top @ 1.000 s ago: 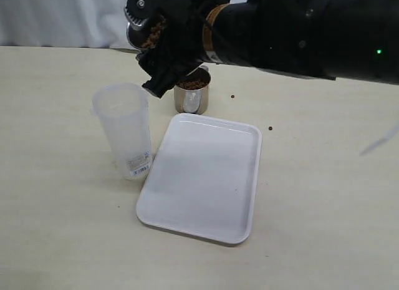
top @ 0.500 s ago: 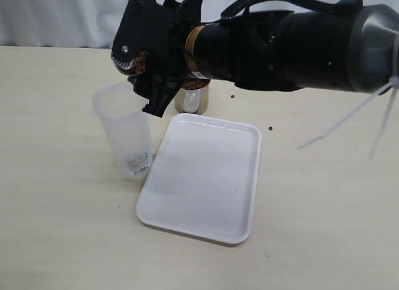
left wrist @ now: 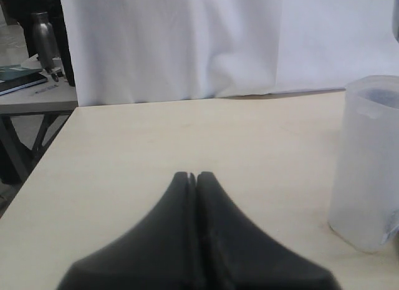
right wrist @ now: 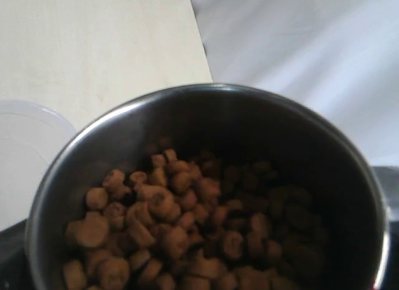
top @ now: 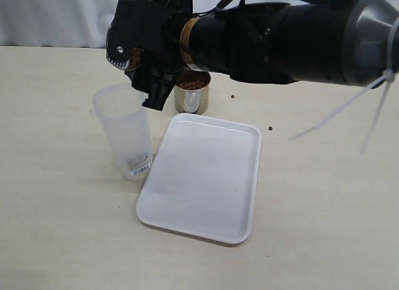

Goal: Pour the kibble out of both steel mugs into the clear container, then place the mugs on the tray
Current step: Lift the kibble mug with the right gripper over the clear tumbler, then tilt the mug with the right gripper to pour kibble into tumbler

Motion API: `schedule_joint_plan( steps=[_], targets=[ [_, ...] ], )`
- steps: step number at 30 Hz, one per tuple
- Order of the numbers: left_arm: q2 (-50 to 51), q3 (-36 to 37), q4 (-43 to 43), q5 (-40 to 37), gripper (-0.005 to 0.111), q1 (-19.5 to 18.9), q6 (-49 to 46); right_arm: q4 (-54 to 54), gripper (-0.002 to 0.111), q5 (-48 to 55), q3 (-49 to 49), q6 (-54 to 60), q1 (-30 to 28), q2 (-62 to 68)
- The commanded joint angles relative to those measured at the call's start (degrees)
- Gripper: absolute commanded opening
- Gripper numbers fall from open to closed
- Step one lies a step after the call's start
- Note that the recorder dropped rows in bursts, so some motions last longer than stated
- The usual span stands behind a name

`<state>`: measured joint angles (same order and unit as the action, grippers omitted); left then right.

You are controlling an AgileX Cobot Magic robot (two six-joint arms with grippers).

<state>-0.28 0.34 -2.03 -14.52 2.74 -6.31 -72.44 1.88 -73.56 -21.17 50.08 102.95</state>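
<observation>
My right gripper [top: 147, 52] reaches across from the right, shut on a steel mug [top: 131, 61] that it holds tilted just above the rim of the clear container [top: 123, 131]. In the right wrist view that mug [right wrist: 282, 131] fills the frame, its kibble [right wrist: 167, 220] heaped toward the lower side, with the container's rim [right wrist: 26, 151] beside and below it. The second steel mug [top: 191, 98] stands full of kibble [top: 193, 84] behind the white tray [top: 206, 178]. My left gripper [left wrist: 192, 176] is shut and empty, well above the table near the container [left wrist: 366, 165].
Two loose pellets lie on the table, one [top: 233, 96] right of the standing mug and one [top: 270, 128] beside the tray's far right corner. A white curtain hangs behind the table. White cable ties [top: 374, 103] stick out from my right arm.
My right arm has carried the held mug a little leftward, to over the container's rim, and has turned it.
</observation>
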Motion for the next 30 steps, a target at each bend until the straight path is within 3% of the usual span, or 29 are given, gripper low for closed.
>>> schedule_joint_plan(
  steps=[1, 18, 30],
  targets=[
    [0.3, -0.3, -0.1, 0.7, 0.000, -0.1, 0.1, -0.6, 0.005, -0.7, -1.5, 2.2, 0.1, 0.3],
    [0.3, -0.3, -0.1, 0.7, 0.000, -0.1, 0.1, -13.7, 0.005, -1.4, -1.7, 5.0, 0.1, 3.0],
    [0.3, -0.3, -0.1, 0.7, 0.000, -0.1, 0.1, -14.2, 0.005, -1.0, -1.7, 8.2, 0.1, 3.0]
  ],
)
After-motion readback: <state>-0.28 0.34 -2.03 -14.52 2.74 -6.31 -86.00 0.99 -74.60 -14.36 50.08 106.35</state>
